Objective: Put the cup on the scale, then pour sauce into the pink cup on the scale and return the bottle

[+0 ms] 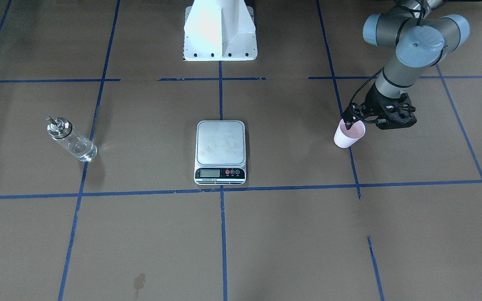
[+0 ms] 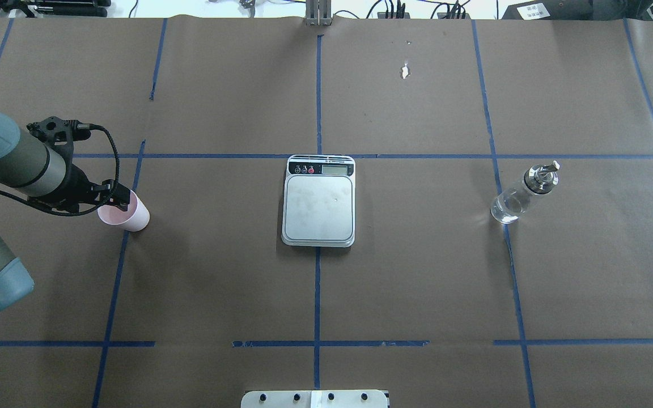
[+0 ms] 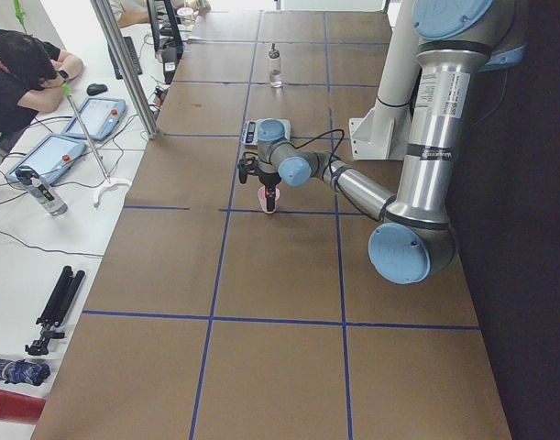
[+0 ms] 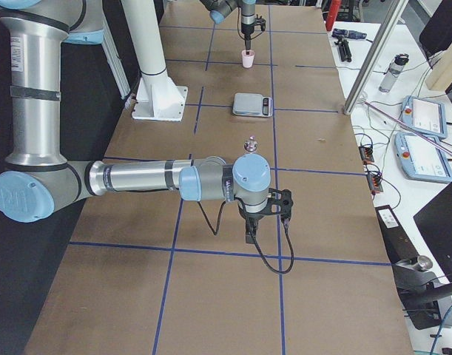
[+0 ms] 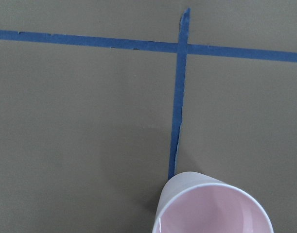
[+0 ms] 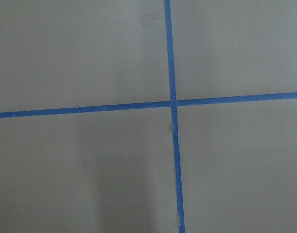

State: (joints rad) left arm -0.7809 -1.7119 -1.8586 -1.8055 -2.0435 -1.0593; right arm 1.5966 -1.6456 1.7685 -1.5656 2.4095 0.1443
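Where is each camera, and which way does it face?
Front-facing: across the table, facing the robot; left arm at cup.
Overhead: behind robot, looking down; left arm.
Exterior left: table's end; left arm nearest.
Exterior right: opposite end; right arm nearest.
Left wrist: down onto cup.
Right wrist: down onto table; no body.
Front and overhead share the scale.

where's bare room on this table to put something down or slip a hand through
The scale top is bare. Open table lies between scale and cup, and between scale and bottle. The only crowded spot is the cup, with the left gripper at its rim.
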